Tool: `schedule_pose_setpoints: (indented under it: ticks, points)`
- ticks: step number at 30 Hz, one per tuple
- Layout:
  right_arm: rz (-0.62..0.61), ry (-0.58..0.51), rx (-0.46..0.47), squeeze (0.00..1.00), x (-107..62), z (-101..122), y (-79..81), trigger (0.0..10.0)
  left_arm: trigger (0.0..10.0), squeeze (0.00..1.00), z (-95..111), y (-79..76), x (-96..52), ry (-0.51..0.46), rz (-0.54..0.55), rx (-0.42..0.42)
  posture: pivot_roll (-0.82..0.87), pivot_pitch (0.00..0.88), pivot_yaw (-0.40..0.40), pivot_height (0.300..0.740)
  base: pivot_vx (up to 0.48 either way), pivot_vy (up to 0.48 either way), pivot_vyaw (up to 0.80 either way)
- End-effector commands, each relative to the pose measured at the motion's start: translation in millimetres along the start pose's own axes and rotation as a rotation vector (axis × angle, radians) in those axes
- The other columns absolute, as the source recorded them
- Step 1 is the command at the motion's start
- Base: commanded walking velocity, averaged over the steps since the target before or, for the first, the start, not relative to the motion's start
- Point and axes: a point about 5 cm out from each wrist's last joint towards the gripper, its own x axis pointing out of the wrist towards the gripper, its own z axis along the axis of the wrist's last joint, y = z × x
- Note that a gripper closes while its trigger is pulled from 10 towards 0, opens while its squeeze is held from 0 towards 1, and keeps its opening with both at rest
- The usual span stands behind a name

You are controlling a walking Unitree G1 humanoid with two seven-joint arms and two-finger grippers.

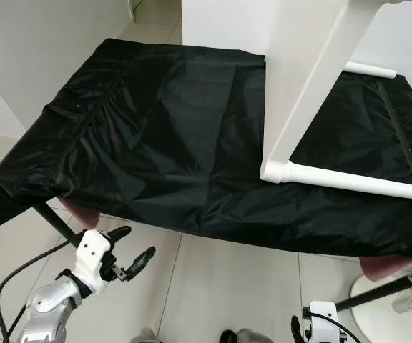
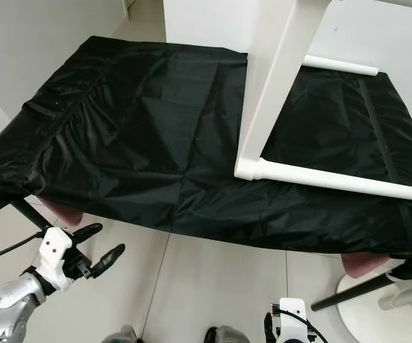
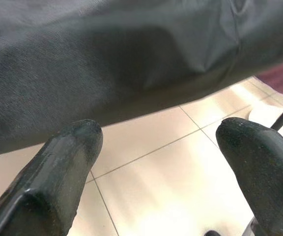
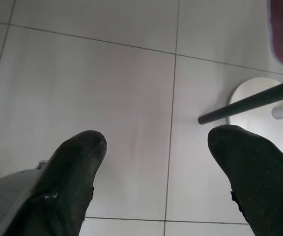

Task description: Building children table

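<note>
Resting on black cloth [image 1: 156,136]: unlabelled white table frame [image 1: 299,100].

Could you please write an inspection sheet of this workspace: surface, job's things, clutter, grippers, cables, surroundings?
Surface: black cloth covers the work table, wrinkled, hanging over the near edge.
Job's things: white children table frame rests on the cloth, a round white rail running from its near corner towards the right.
Clutter: nothing seen on the cloth.
Grippers: left gripper open, below the cloth's near edge, holding nothing; right gripper open, low, pointing at the floor.
Cables: black cable loops beside the left arm.
Surroundings: pale tiled floor; white round stand base at right; white wall at left.
</note>
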Motion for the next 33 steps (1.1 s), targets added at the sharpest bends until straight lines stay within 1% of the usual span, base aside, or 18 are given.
schedule_pose_setpoints:
  ticks: [1, 2, 6, 8, 9, 10, 12, 13, 14, 15, 16, 18, 19, 22, 24, 28, 32, 33]
  points:
    - [-0.004, 0.038, -0.008, 0.00, -4.9, -9.6, 0.2, 10.0, 10.0, 0.00, -14.3, -4.1, -3.7, 0.079, -0.031, -0.004, 0.11, 0.010, -0.015, 0.740, 0.000, 0.000, 0.00]
    - [-0.004, 0.040, -0.008, 0.00, -4.7, -9.5, 0.8, 10.0, 10.0, 0.00, -19.2, -4.0, -2.2, 0.105, -0.012, 0.000, 0.11, 0.009, -0.017, 0.740, 0.000, 0.000, 0.00]
    - [-0.004, 0.041, -0.008, 0.00, -4.5, -9.4, 1.2, 10.0, 10.0, 0.00, -22.2, -3.8, -0.7, 0.120, 0.004, -0.007, 0.11, 0.009, -0.016, 0.740, 0.000, 0.000, 0.00]
    - [0.004, 0.053, -0.002, 0.00, -4.3, -10.2, 2.3, 10.0, 10.0, 0.00, -34.4, -7.2, 4.5, 0.199, 0.020, 0.007, 0.10, 0.004, -0.016, 0.740, 0.000, 0.000, 0.00]
    - [0.004, 0.053, -0.002, 0.00, -4.3, -10.2, 2.3, 10.0, 10.0, 0.00, -34.4, -7.2, 4.5, 0.199, 0.020, 0.007, 0.10, 0.004, -0.016, 0.740, 0.000, 0.000, 0.00]
    - [0.020, 0.069, 0.006, 0.00, -4.1, -11.4, 4.2, 10.0, 10.0, 0.00, -43.8, -9.9, 7.9, 0.260, 0.045, -0.004, 0.10, 0.001, -0.016, 0.740, 0.000, 0.000, 0.00]
    - [0.020, 0.069, 0.006, 0.00, -4.1, -11.4, 4.2, 10.0, 10.0, 0.00, -43.8, -9.9, 7.9, 0.260, 0.045, -0.004, 0.10, 0.001, -0.016, 0.740, 0.000, 0.000, 0.00]
    - [0.035, 0.087, 0.024, 0.00, -3.8, -12.5, 6.4, 10.0, 10.0, 0.00, -53.5, -12.2, 11.3, 0.329, 0.079, -0.032, 0.09, 0.000, -0.012, 0.740, 0.000, 0.000, 0.00]
    - [0.035, 0.087, 0.024, 0.00, -3.8, -12.5, 6.4, 10.0, 10.0, 0.00, -53.5, -12.2, 11.3, 0.329, 0.079, -0.032, 0.09, 0.000, -0.012, 0.740, 0.000, 0.000, 0.00]
    - [0.043, 0.103, 0.039, 0.00, -3.3, -13.1, 8.3, 10.0, 10.0, 0.00, -61.6, -14.1, 13.9, 0.387, 0.117, -0.077, 0.08, 0.000, -0.012, 0.740, 0.000, 0.000, 0.00]
    - [0.043, 0.103, 0.039, 0.00, -3.3, -13.1, 8.3, 10.0, 10.0, 0.00, -61.6, -14.1, 13.9, 0.387, 0.117, -0.077, 0.08, 0.000, -0.012, 0.740, 0.000, 0.000, 0.00]
    - [0.071, 0.129, 0.103, 0.00, -2.3, -13.7, 13.0, 10.0, 10.0, 0.00, -75.5, -17.9, 16.5, 0.494, 0.215, -0.188, 0.07, 0.000, -0.014, 0.740, 0.000, 0.000, 0.00]
    - [0.077, 0.136, 0.113, 0.00, -1.4, -13.0, 15.3, 10.0, 10.0, 0.00, -80.7, -21.0, 16.7, 0.539, 0.248, -0.205, 0.07, 0.000, -0.014, 0.740, 0.000, 0.000, 0.00]
    - [0.077, 0.136, 0.113, 0.00, -1.4, -13.0, 15.3, 10.0, 10.0, 0.00, -80.7, -21.0, 16.7, 0.539, 0.248, -0.205, 0.07, 0.000, -0.014, 0.740, 0.000, 0.000, 0.00]
    - [0.073, 0.166, 0.121, 0.00, 0.9, -12.0, 20.2, 10.0, 10.0, 0.00, -89.4, -31.0, 21.0, 0.625, 0.297, -0.211, 0.05, 0.000, -0.015, 0.740, 0.000, 0.000, 0.00]
    - [0.065, 0.176, 0.104, 0.00, 3.2, -9.5, 22.5, 10.0, 10.0, 0.00, -95.3, -40.9, 24.6, 0.694, 0.311, -0.195, 0.05, 0.000, -0.019, 0.740, 0.000, 0.000, 0.00]
    - [0.070, 0.175, 0.106, 0.00, 4.1, -8.2, 23.4, 10.0, 10.0, 0.00, -98.0, -44.3, 24.5, 0.727, 0.316, -0.192, 0.05, 0.000, -0.021, 0.740, 0.000, 0.000, 0.00]
    - [0.079, 0.178, 0.109, 0.00, 5.5, -6.4, 25.6, 10.0, 10.0, 0.00, -99.9, -49.6, 26.8, 0.753, 0.316, -0.176, 0.05, 0.000, -0.026, 0.740, 0.000, 0.000, 0.00]
